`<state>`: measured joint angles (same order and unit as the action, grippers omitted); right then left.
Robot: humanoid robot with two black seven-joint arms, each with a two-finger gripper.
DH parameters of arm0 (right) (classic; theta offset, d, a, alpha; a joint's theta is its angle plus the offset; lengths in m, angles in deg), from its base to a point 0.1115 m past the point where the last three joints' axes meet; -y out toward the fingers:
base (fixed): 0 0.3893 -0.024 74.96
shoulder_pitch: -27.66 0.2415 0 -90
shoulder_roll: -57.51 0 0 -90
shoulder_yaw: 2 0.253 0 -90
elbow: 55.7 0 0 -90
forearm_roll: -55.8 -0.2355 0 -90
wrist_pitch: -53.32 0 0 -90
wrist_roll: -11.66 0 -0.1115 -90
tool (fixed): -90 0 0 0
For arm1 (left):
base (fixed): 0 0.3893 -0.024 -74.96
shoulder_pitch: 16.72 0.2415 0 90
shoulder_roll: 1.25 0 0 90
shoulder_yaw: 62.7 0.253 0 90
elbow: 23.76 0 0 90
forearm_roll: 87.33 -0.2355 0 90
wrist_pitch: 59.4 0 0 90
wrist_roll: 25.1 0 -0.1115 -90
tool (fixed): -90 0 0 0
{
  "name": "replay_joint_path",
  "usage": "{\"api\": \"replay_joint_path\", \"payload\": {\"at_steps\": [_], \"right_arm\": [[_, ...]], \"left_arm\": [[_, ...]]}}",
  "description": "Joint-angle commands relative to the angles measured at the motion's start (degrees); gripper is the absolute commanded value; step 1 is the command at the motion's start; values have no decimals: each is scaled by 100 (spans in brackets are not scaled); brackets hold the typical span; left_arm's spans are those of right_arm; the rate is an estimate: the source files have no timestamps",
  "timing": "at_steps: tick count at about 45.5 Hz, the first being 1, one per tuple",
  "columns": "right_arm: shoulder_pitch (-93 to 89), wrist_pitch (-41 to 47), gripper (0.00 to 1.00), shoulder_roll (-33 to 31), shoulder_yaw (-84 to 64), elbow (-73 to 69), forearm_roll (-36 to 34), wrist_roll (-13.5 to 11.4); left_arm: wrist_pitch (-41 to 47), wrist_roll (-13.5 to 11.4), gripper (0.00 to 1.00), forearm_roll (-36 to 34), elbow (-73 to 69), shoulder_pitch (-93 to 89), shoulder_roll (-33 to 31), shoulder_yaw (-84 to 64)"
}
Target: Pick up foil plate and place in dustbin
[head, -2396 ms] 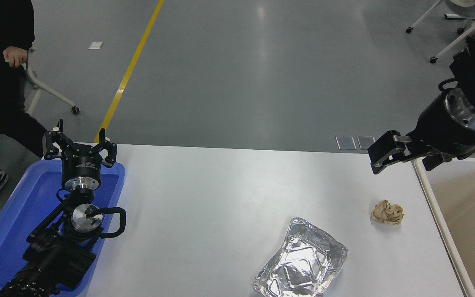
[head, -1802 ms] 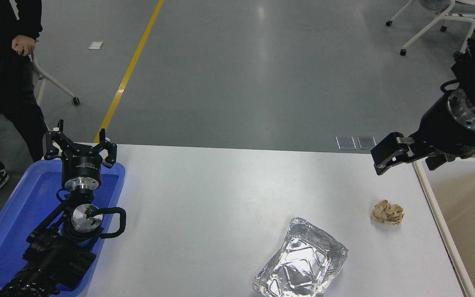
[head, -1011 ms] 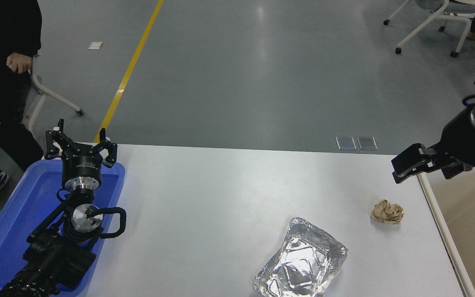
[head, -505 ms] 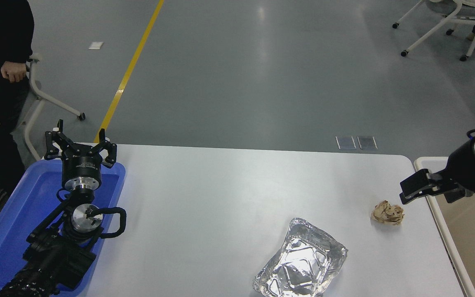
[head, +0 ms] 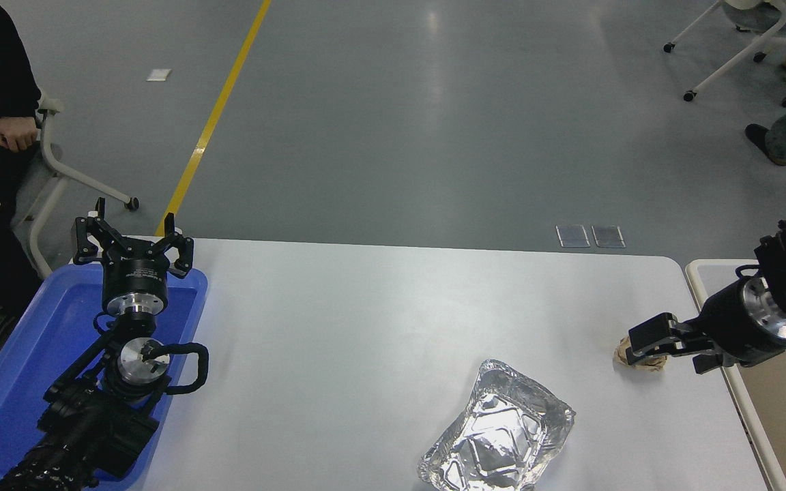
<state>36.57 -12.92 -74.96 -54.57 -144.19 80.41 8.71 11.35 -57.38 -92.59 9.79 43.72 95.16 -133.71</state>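
One paper wad (head: 641, 359) under right claw (head: 644, 344), beside foil plate (head: 499, 433).

I have a single head view, mounted high on my side of the bench (head: 379, 314) and tilted forward and down across it. The bench fills the lower half of the frame; beyond its far edge I see grey floor with a yellow line (head: 219, 112) running away from the bench's far left corner. My left arm (head: 103, 382) enters at the bench's near left corner, my right arm (head: 754, 320) from past the bench's right edge. The view is wide rather than close, and with only one camera nothing is shared between views.
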Motion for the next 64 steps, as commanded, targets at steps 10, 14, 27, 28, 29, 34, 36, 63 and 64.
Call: {"api": "replay_joint_path", "payload": {"at_steps": [10,14,27,28,29,34,36,63,64], "right_arm": [[-767,-1575,100,1152,28,-661,-958,5],[-943,-1857,100,1381,28,-661,-958,-3],[-1505,-2455,100,1733,-51,-520,-897,-3],[-1549,-2490,100,1750,-60,-512,-897,-3],[-1584,-2525,100,1768,-60,-512,-897,-3],[-1725,-2692,100,1812,-60,-468,-888,-3],[-1795,-2780,100,1812,-51,-398,-888,-3],[-2235,-3088,100,2067,1,174,-967,-3],[-2235,-3097,100,2067,10,174,-967,-3]], "left_arm": [[0,2,99,-1,2,-6,0,0],[0,-6,99,-1,2,3,0,0],[0,2,99,-1,-6,3,0,0],[0,-6,99,-1,-6,3,0,0],[0,2,99,-1,2,3,0,0],[0,-6,99,-1,2,-6,0,0],[0,-6,99,-1,2,3,0,0],[0,-6,99,-1,2,3,0,0],[0,2,99,-1,2,-6,0,0]]}}
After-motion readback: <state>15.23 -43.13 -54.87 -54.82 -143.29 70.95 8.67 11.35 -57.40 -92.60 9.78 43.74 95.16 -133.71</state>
